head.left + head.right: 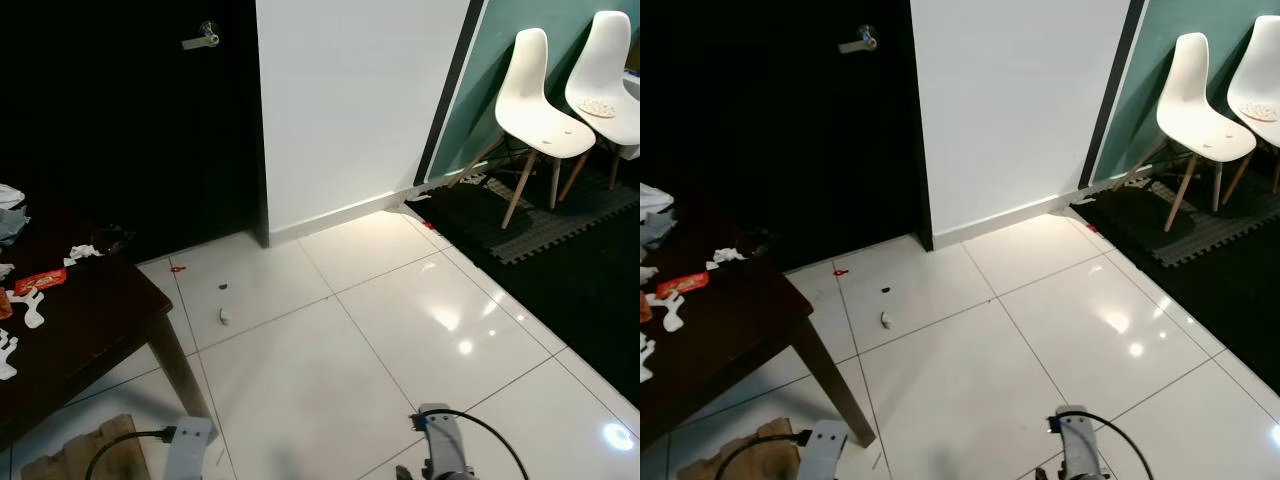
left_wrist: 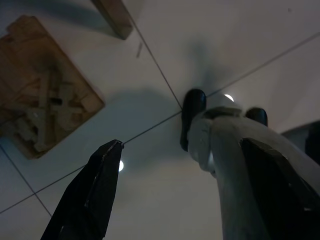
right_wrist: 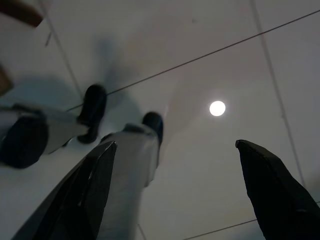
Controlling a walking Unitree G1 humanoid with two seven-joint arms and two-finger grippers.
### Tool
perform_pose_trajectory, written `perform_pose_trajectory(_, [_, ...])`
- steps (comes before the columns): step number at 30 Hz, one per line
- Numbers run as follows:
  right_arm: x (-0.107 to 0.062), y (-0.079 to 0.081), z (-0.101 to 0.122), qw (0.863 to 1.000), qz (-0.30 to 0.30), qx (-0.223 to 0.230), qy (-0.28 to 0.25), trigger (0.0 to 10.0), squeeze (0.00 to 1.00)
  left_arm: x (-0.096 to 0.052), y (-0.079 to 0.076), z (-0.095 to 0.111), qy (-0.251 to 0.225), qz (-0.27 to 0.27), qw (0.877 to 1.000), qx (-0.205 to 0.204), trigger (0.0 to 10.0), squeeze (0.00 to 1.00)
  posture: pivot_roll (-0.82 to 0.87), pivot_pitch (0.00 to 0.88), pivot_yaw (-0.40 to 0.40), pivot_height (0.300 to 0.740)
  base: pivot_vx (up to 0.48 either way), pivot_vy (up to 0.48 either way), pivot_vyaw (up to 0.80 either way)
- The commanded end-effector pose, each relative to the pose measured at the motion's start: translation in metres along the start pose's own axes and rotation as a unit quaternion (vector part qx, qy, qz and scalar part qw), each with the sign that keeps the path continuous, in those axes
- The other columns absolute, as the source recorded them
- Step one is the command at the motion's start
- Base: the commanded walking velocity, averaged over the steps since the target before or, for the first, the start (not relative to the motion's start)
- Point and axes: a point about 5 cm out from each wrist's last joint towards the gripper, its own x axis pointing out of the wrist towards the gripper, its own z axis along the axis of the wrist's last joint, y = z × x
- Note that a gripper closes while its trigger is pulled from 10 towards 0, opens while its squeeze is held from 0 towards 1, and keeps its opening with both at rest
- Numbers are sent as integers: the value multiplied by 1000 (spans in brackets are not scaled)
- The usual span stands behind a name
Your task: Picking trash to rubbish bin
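Both grippers hang idle and empty, fingers spread: left gripper point(image 2: 182, 192) low beside the dark table's leg point(image 1: 835, 385), right gripper point(image 3: 175, 190) over bare white floor tiles point(image 1: 420, 330). Trash lies ahead and to the left of them: a small white scrap point(image 1: 224, 316), a dark speck point(image 1: 222, 286) and a red bit point(image 1: 177, 269) on the floor near the black door point(image 1: 150, 110), plus wrappers point(image 1: 40, 281) on the table point(image 1: 100, 320). To do this step well, the robot should probably walk close to the white scrap first and crouch before reaching.

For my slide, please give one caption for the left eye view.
Scraps of trash on a dark table; small bits on white tiles near two white chairs.
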Motion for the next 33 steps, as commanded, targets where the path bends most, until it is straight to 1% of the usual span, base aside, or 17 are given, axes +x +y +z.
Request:
perform_pose_trajectory(1, [0,3,-2,1000,5,-10,6,10000,0,-1,4,0,0,8,1000,-9,10000,0,78,66,-23,740,0,0,0])
perform_pose_trajectory(3, [2,12,4,999,20,-26,-2,10000,0,-2,12,1,-7,23,999,-33,10000,0,114,66,-50,740,0,0,0])
perform_pose_trajectory(4, [2,12,4,999,20,-26,-2,10000,0,-2,12,1,-7,23,999,-33,10000,0,114,66,-50,740,0,0,0])
perform_pose_trajectory(7, [5,25,14,998,40,-47,-11,10000,0,-6,25,0,-16,44,997,-68,10000,0,141,80,-63,740,0,0,0])
perform_pose_trajectory(9, [5,25,14,998,40,-47,-11,10000,0,-6,25,0,-16,44,997,-68,10000,0,141,80,-63,740,0,0,0])
perform_pose_trajectory(10, [5,27,17,998,46,-52,-13,10000,0,-6,29,0,-22,51,995,-82,10000,0,149,94,-71,740,0,0,0])
perform_pose_trajectory(12, [6,31,21,995,58,-75,-15,10000,0,-9,39,4,-47,69,987,-138,10000,0,173,108,-79,740,0,0,0])
perform_pose_trajectory(13, [6,31,21,995,58,-75,-15,10000,0,-9,39,4,-47,69,987,-138,10000,0,173,108,-79,740,0,0,0])
perform_pose_trajectory(14, [6,31,21,995,59,-82,-13,10000,0,-10,43,4,-56,75,983,-158,10000,0,174,107,-77,740,0,0,0])
perform_pose_trajectory(16, [5,27,17,996,51,-67,-6,10000,0,-12,45,1,-61,80,978,-182,10000,0,170,99,-69,740,0,0,0])
perform_pose_trajectory(17, [5,26,15,997,49,-60,-4,10000,0,-12,46,0,-61,80,978,-184,10000,0,170,99,-69,740,0,0,0])
perform_pose_trajectory(20, [4,25,7,997,52,-57,4,10000,0,-12,42,-10,-45,73,985,-151,10000,0,166,85,-49,740,0,0,0])
perform_pose_trajectory(22, [4,25,5,997,54,-59,5,10000,0,-12,40,-12,-40,72,986,-145,10000,0,166,85,-49,740,0,0,0])
perform_pose_trajectory(24, [3,21,0,997,50,-49,13,10000,0,-12,37,-17,-29,67,988,-135,10000,0,170,87,-42,740,0,0,772])
perform_pose_trajectory(27, [3,21,-3,997,52,-56,19,10000,0,-11,33,-11,-39,52,991,-116,10000,0,172,94,-43,740,0,0,775])
perform_pose_trajectory(30, [3,22,-2,996,56,-66,19,10000,0,-10,33,-9,-43,51,991,-115,10000,0,173,88,-39,740,0,0,775])
perform_pose_trajectory(33, [3,23,1,997,53,-56,16,10000,0,-10,32,-6,-46,53,992,-103,10000,0,168,78,-31,740,0,0,775])
